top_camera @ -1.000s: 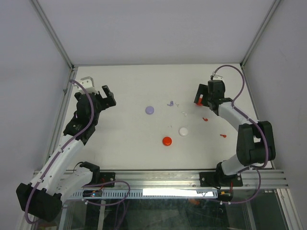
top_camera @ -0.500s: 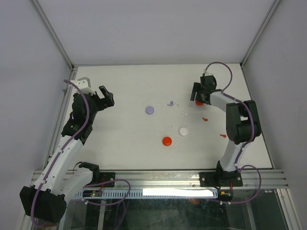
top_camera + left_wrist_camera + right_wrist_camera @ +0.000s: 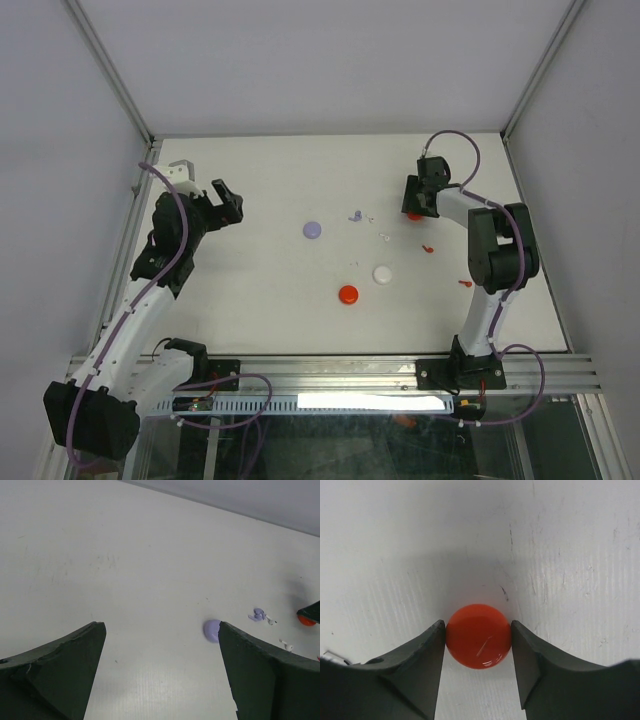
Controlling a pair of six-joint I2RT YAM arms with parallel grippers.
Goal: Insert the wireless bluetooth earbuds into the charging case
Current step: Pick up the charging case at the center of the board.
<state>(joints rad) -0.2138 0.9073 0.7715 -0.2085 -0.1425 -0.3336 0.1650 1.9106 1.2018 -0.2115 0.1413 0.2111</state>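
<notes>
Right gripper (image 3: 478, 629) is clamped on the round red case (image 3: 478, 637), a finger pressing each side, far right on the table (image 3: 260, 180). The left gripper (image 3: 161, 626) hangs wide open, holding nothing. The red earbuds (image 3: 427, 249) lie loose near that case, the lilac earbud (image 3: 355, 215) and white earbud (image 3: 385, 238) toward the middle. The risk is that the glossy curved shell (slippery, by the look of it) squirts out of the pinch and scatters them.

From above the earbuds (image 3: 385, 238) are specks too small to tell stem from head, the right pincer (image 3: 411, 207) covers most of the red disc (image 3: 415, 216), and in the left wrist view the left pincer (image 3: 161, 626) hides the lilac disc's (image 3: 211, 630) right edge behind one finger (image 3: 265, 670).
</notes>
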